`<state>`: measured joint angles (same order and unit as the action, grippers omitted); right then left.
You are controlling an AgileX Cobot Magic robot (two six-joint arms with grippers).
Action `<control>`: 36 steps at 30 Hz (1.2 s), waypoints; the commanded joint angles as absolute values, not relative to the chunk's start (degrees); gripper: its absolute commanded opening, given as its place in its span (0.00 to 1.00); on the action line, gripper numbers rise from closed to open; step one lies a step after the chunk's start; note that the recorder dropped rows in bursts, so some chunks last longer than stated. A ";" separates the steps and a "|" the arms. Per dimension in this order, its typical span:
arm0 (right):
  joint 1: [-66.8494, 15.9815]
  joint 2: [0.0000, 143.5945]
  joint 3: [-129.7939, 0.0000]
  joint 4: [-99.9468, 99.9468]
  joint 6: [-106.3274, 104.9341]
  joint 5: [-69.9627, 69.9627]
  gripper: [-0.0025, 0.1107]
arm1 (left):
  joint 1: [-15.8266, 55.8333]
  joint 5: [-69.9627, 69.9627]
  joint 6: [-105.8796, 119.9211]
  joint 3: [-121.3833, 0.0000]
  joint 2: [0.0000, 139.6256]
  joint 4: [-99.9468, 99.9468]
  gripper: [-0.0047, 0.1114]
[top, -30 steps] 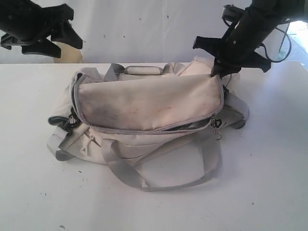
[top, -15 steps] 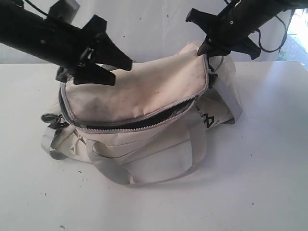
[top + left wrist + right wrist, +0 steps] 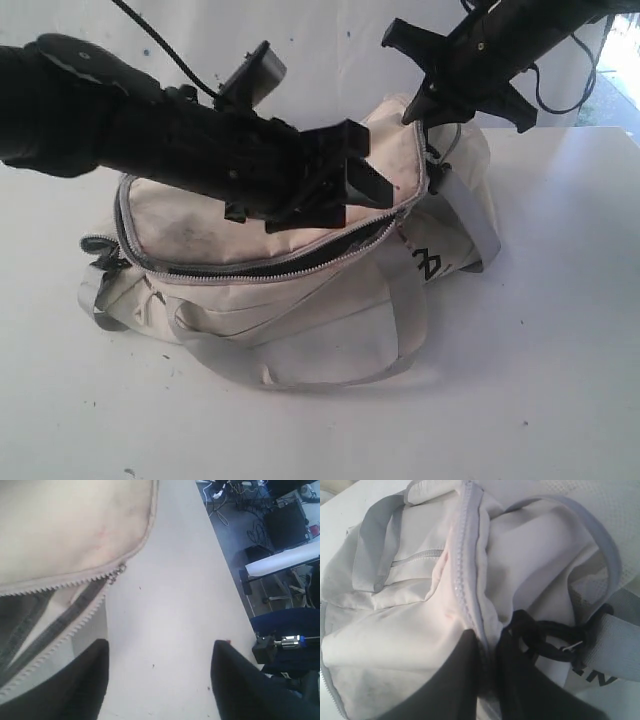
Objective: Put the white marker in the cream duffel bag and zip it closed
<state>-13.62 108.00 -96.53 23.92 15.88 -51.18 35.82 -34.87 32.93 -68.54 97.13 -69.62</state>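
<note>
A white table (image 3: 560,380) is seen, and the cream duffel bag (image 3: 300,305) is set near its middle, lying on its side with the grubby top flap (image 3: 200,215) turned toward the exterior camera. The left arm (image 3: 120,120) is stretched across the bag from the left, and the right arm (image 3: 520,40) is brought down from the upper right.

The left gripper (image 3: 160,650) is held above the flap, close to the zip line. Its jaws are spread well apart and nothing is held between them; in its wrist view bare table is seen in the gap, with one finger (image 3: 85,680) placed over the zip's edge. Whether the flap is touched cannot be told.

The right gripper (image 3: 420,112) is closed tight on the flap's grey-trimmed edge at the bag's right end, and that corner is held raised off the bag's body.

The zipper (image 3: 300,262) is seen parted along the front, a dark gap being left under the flap. A grey strap (image 3: 410,320) is looped down onto the table. A black logo (image 3: 430,265) is shown on the end panel, and a black clip (image 3: 540,635) is seen just beside the right gripper's fingers.
</note>
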 commanded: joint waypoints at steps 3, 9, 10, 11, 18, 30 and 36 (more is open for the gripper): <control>-13.15 106.95 -96.60 25.92 15.19 -51.38 0.02 | 42.24 -26.51 33.01 -65.34 97.40 -73.66 0.58; -13.15 106.70 -96.60 29.68 12.69 -53.21 0.02 | 42.61 -25.81 33.03 -65.36 103.96 -78.78 0.58; -13.15 106.70 -96.60 30.20 12.34 -53.21 0.02 | 42.61 -25.49 33.03 -65.36 104.58 -79.79 0.58; -13.15 106.58 -96.60 30.18 12.16 -53.30 0.02 | 42.61 -24.97 33.69 -65.36 105.47 -82.86 0.58; -13.15 106.47 -96.60 30.18 11.77 -54.16 0.02 | 42.61 -23.58 47.25 -65.77 108.07 -96.50 0.58; -13.15 106.47 -96.60 30.76 11.77 -55.22 0.02 | 42.51 -21.14 49.70 -72.31 112.12 -95.80 0.58; -13.15 106.47 -96.60 34.91 8.74 -55.59 0.02 | 42.51 -18.39 49.90 -72.78 113.35 -94.83 0.58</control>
<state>-13.62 107.64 -96.53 31.42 10.43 -55.50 42.26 -20.81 49.45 -72.37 113.23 -95.66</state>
